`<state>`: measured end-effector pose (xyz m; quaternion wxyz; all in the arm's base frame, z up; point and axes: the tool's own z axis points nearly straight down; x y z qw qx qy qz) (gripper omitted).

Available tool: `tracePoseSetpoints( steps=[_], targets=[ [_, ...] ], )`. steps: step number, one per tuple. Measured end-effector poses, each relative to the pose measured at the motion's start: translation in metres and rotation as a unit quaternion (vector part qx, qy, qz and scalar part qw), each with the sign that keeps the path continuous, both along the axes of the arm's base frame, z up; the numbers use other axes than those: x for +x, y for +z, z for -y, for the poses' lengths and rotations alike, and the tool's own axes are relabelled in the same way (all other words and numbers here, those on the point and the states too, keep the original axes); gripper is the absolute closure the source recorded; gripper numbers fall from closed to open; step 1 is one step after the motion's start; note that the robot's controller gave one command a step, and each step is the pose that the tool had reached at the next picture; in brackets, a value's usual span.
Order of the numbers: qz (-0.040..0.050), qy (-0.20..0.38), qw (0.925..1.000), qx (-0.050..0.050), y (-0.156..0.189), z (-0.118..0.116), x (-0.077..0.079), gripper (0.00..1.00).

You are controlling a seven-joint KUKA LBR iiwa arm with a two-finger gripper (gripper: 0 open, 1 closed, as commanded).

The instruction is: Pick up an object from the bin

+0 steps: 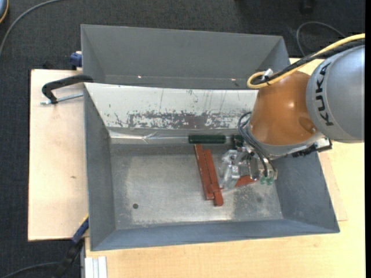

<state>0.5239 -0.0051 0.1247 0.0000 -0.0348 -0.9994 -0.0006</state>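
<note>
A: Thing nearest the tool?

B: A red-brown flat bar (207, 175) is logged on the floor of the bin (145, 184), a little toward 3 o'clock of floor centre, its length run from about 11 to 5 o'clock. The gripper (233, 172) is noted just beside it, at the bar's 3 o'clock, low over the floor. Contact cannot be told.

A: Jaws?

B: Apart or together cannot be told; the view is masked by wrist hardware. No hold is claimed.

A: Neighbours?

B: A small red piece (246, 180) is seen just beside the gripper at its 6 o'clock. A short dark green bar (207, 138) lies at 12 o'clock of the red-brown bar's upper end, near the foot of the back wall. The orange cover (281, 112) of the wrist is seen at 1 o'clock.

A: Step in hand?

B: Judged as approach and settling before a grasp; a lift is not yet made.

A: Next move?

B: The jaws would need to be set across the bar's narrow width, near mid-length so tilting is avoided, with the small red piece kept out of the closing.
</note>
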Motion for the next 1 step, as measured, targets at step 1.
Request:
tracePoseSetpoints(
  steps=[1],
  targets=[
    [0.0,0.0,1.0,0.0,0.0,-0.0001,0.0,0.0]
  ],
)
